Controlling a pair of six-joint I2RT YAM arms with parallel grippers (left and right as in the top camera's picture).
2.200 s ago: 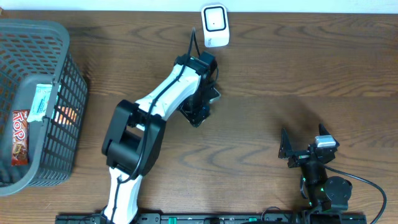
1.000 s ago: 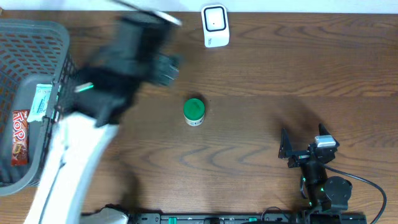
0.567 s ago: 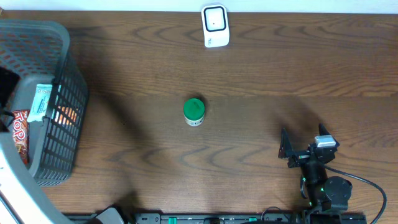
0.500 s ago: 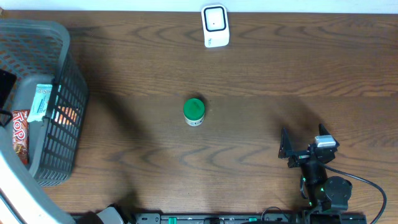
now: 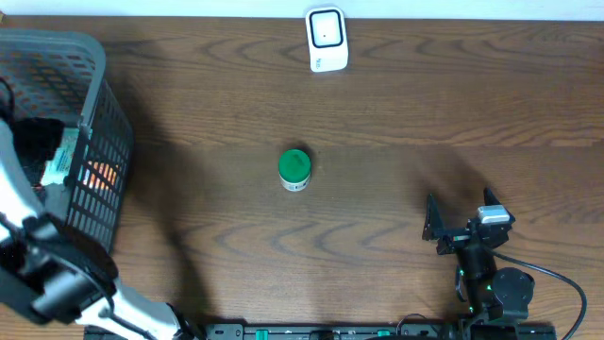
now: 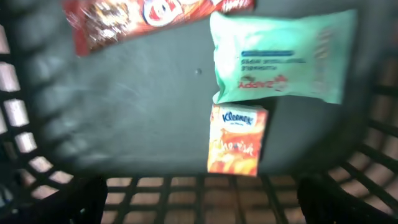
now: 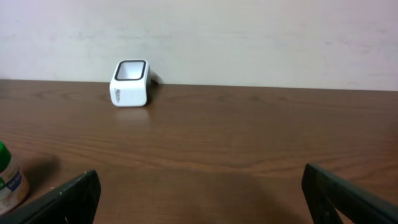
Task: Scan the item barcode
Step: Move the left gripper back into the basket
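My left gripper [image 5: 38,140] hangs open over the grey mesh basket [image 5: 94,57] at the table's left end, holding nothing. Below its jaws [image 6: 199,202] lie a mint-green wipes pack [image 6: 280,59], an orange Kleenex pack [image 6: 236,140] and a red candy bar [image 6: 149,18] on the basket floor. A green-lidded bottle [image 5: 294,168] stands alone mid-table. The white barcode scanner [image 5: 327,40] sits at the far edge. My right gripper [image 5: 462,222] rests open and empty near the front right, facing the scanner [image 7: 130,83], with the bottle [image 7: 9,183] at its left.
The basket's lattice wall [image 6: 186,193] rises just in front of my left fingers. My white left arm [image 5: 57,274] runs along the basket's near side. A pale wall stands behind the scanner.
My left arm has swung from the table's middle over to the basket, leaving the green-lidded bottle standing on the table. The right arm has not moved.
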